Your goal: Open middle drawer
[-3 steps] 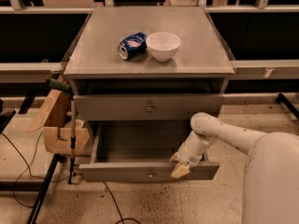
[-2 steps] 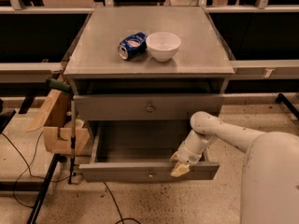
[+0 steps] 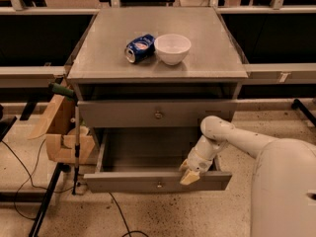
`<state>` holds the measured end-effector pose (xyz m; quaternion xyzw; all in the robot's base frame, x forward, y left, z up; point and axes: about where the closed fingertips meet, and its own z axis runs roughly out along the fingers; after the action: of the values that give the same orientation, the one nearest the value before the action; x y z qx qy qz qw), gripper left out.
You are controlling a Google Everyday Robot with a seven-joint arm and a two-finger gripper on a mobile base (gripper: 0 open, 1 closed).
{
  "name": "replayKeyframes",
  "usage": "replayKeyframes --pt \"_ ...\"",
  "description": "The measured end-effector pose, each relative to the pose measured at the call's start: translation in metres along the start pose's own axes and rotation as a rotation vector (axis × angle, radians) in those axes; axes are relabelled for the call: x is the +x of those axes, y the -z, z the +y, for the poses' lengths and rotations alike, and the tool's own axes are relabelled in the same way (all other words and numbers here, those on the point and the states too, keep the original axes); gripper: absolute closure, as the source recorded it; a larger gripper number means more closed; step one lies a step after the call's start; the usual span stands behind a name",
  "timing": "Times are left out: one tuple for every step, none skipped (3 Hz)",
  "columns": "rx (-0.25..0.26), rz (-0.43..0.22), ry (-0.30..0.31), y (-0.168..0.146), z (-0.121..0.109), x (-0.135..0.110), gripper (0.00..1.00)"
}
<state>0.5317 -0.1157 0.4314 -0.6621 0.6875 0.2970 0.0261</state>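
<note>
The middle drawer (image 3: 123, 181) stands pulled out from the grey cabinet, and its shallow grey tray (image 3: 143, 149) lies bare and in view. A small round knob (image 3: 159, 184) sits at the centre of its flat front. My gripper (image 3: 190, 174) is at the top rim of that front, right of the knob, with the white arm (image 3: 232, 137) coming in from the lower right. Above it, another grey drawer front (image 3: 118, 113) with its own knob (image 3: 158, 115) is pushed in.
On the cabinet top (image 3: 98, 58) lie a blue can (image 3: 139, 48) on its side and a white bowl (image 3: 172, 48). An open cardboard box stands left of the cabinet. Cables (image 3: 19, 181) and a black stand leg (image 3: 47, 206) cross the floor.
</note>
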Motion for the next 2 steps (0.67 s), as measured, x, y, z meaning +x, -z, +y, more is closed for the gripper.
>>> replayKeyframes --pt "0.018 -0.002 -0.004 0.0044 -0.0001 -0.0001 0.19" --pt "0.039 -0.008 -0.004 0.0099 0.0002 -0.0020 0.00"
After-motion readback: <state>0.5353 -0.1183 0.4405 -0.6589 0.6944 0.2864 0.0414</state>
